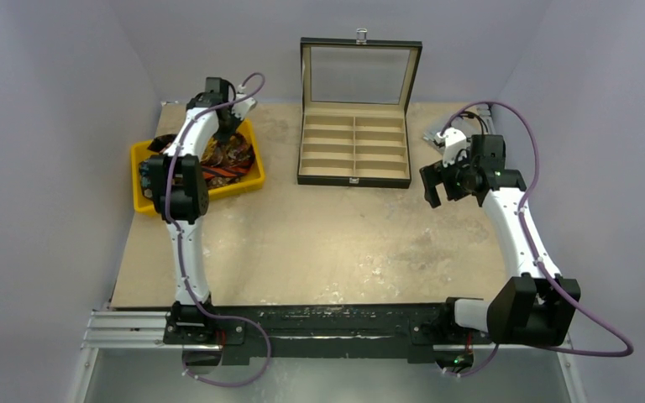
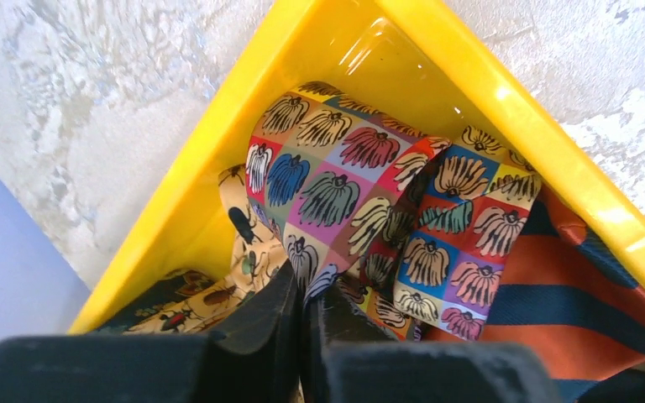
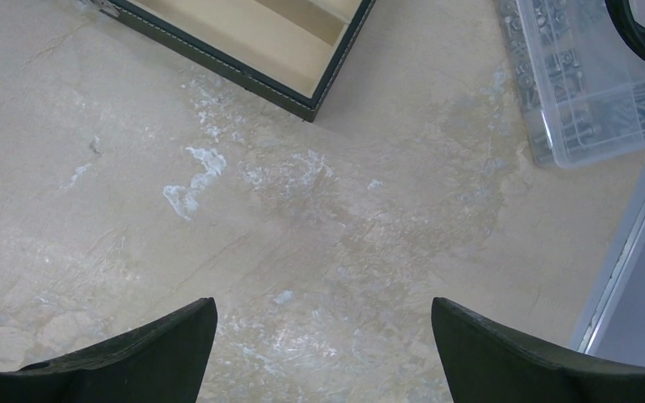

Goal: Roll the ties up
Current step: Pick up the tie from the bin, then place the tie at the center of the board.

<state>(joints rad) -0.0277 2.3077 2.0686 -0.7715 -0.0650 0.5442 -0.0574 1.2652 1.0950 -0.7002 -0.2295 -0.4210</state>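
Note:
Several ties lie piled in a yellow bin (image 1: 147, 153) at the table's far left. In the left wrist view the multicoloured floral tie (image 2: 344, 185) lies on top, folded. An orange and navy striped tie (image 2: 571, 294) is to its right and a tan tie with beetles (image 2: 243, 252) to its left. My left gripper (image 2: 311, 290) is down in the bin (image 2: 504, 101), and its jaws are closed on a fold of the floral tie. It also shows in the top view (image 1: 228, 126). My right gripper (image 1: 441, 186) is open and empty, above bare table (image 3: 323, 327).
An open black case (image 1: 354, 143) with tan compartments stands at the far middle; its corner shows in the right wrist view (image 3: 243, 42). A clear plastic box of small parts (image 3: 588, 75) sits at the far right, near the table's edge.

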